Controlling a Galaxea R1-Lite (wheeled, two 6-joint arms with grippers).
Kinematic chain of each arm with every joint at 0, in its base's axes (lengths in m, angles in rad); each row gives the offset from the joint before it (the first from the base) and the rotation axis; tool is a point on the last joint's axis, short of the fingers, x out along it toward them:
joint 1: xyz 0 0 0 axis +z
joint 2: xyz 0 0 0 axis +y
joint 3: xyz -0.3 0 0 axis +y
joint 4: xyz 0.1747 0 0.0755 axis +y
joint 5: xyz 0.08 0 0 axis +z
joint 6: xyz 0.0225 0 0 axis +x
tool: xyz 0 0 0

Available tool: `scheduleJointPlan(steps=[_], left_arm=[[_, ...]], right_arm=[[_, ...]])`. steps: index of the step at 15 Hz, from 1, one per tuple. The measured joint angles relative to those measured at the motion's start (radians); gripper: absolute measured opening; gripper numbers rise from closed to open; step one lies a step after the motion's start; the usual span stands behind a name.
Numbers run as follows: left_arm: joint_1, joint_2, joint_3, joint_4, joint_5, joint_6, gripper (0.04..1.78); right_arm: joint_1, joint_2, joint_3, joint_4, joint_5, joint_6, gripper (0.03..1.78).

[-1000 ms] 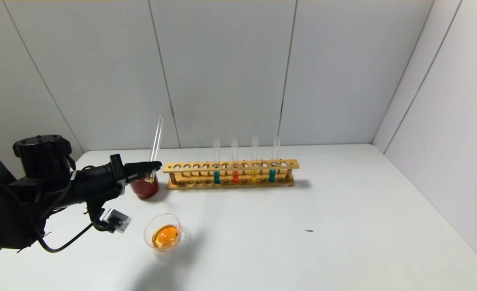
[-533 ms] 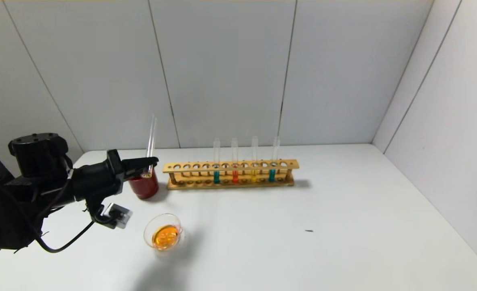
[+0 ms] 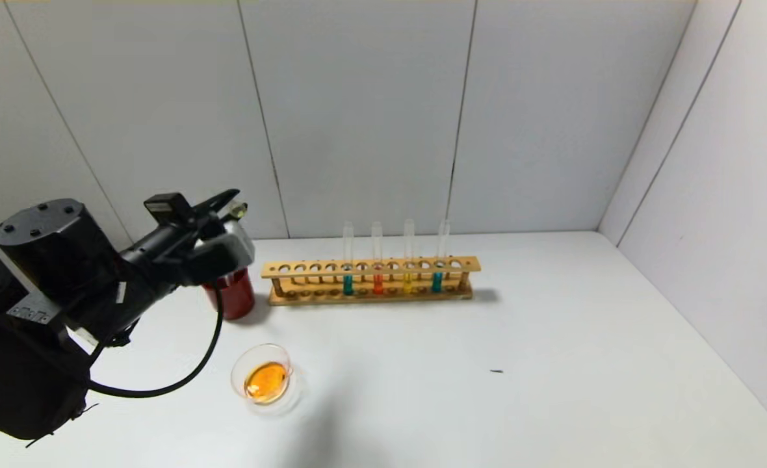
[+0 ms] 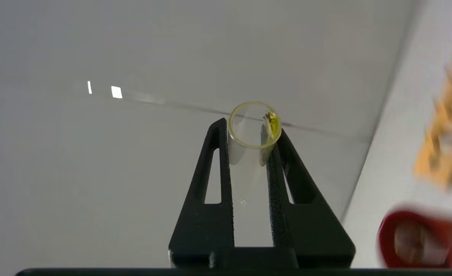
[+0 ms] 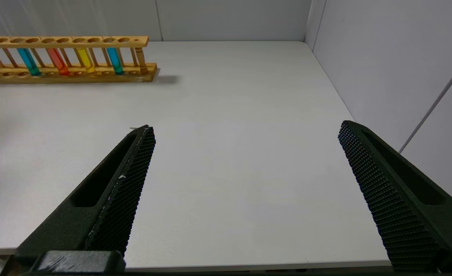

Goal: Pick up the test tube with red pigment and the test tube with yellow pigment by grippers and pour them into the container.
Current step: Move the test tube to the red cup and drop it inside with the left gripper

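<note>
Left gripper (image 4: 249, 132) raised above the red cup (image 3: 233, 292), fingers clenched on the emptied test tube with yellow pigment (image 4: 253, 126), long axis toward the wrist camera; container (image 3: 265, 379) lower, nearer; right gripper (image 5: 245, 143) parked, fingers spread.

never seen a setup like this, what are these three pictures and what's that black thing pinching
It is a two-armed robot. One picture looks down from its head; the other two come from cameras on each wrist. The left gripper, raised above the red cup, is shut on a nearly empty glass test tube with yellow residue. On the white table stand a wooden rack with four tubes of coloured liquid and a glass dish of orange liquid. The right gripper hangs open over bare table.
</note>
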Motion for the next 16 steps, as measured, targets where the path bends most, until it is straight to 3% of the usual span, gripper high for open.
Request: scheduleJointPlan(steps=[2, 4, 10, 16], left_arm=[[-0.041, -0.017, -0.033, -0.009, 0.219, -0.274, 0.31], [-0.027, -0.026, -0.036, -0.011, 0.318, -0.502, 0.31], [0.013, -0.022, 0.064, -0.009, 0.339, -0.848, 0.31], [0.003, 0.047, 0.077, -0.019, 0.336, -0.941, 0.31]], right_arm=[[0.0, 0.0, 0.0, 0.0, 0.0, 0.0, 1.75], [0.0, 0.0, 0.0, 0.0, 0.0, -0.001, 1.75], [0.0, 0.0, 0.0, 0.0, 0.0, 0.0, 1.75], [0.0, 0.0, 0.0, 0.0, 0.0, 0.0, 1.75]])
